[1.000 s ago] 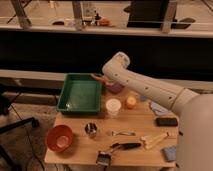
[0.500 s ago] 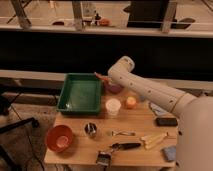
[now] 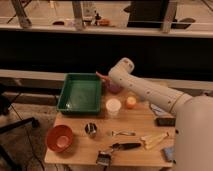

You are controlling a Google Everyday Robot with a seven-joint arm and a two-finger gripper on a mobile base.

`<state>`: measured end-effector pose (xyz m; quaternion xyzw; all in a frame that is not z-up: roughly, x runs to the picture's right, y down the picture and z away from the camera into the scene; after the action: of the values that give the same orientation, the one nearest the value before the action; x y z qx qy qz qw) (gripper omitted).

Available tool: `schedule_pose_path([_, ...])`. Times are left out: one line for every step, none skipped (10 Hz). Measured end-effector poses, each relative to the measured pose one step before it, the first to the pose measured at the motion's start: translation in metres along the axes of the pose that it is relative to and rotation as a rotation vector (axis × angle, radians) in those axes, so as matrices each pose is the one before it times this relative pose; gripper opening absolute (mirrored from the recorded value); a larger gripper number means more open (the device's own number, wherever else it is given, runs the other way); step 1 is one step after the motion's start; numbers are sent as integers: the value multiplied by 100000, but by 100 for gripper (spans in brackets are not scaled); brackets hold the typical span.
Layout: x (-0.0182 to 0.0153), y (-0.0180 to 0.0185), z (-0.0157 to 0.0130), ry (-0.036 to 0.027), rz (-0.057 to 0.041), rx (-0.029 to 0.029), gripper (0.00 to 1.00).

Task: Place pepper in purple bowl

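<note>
The pepper [image 3: 101, 76] is small and red and sticks out to the left at the end of my arm, just beyond the green tray's far right corner. My gripper [image 3: 106, 80] is shut on the pepper and is mostly hidden behind the white wrist. The purple bowl [image 3: 115, 88] sits on the table right under the wrist, a little right of and below the pepper. The arm covers the bowl's far side.
A green tray [image 3: 80, 93] lies left of the bowl. A white cup [image 3: 113, 106] and a small round orange item [image 3: 131, 102] stand in front of it. An orange bowl [image 3: 60, 138], a metal cup [image 3: 91, 130], a fork [image 3: 122, 133], a black-handled tool [image 3: 125, 146] and a black object [image 3: 165, 121] lie nearer the front.
My arm has shifted slightly to the right, and the pepper has moved with it toward the purple bowl. Nothing on the table has moved.
</note>
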<state>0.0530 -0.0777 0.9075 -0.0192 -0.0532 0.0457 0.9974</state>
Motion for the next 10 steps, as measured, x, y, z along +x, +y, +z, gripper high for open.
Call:
schedule_pose_path([-19, -196, 267, 480, -909, 912, 0])
schedule_pose_path([75, -183, 215, 269, -20, 554, 0])
schedule_pose_path([254, -77, 232, 463, 168, 296, 0])
schedule_pose_path([375, -145, 165, 475, 354, 528, 0])
schedule_pose_path([406, -127, 139, 364, 480, 700, 0])
schedule_pose_path([253, -75, 128, 91, 390, 532, 0])
schedule_pose_path([256, -18, 141, 52, 477, 305, 0])
schedule_pose_path([303, 6, 182, 188, 332, 179, 0])
schedule_pose_path([324, 29, 256, 324, 313, 43, 0])
schedule_pose_path([102, 60, 252, 260, 70, -116, 0])
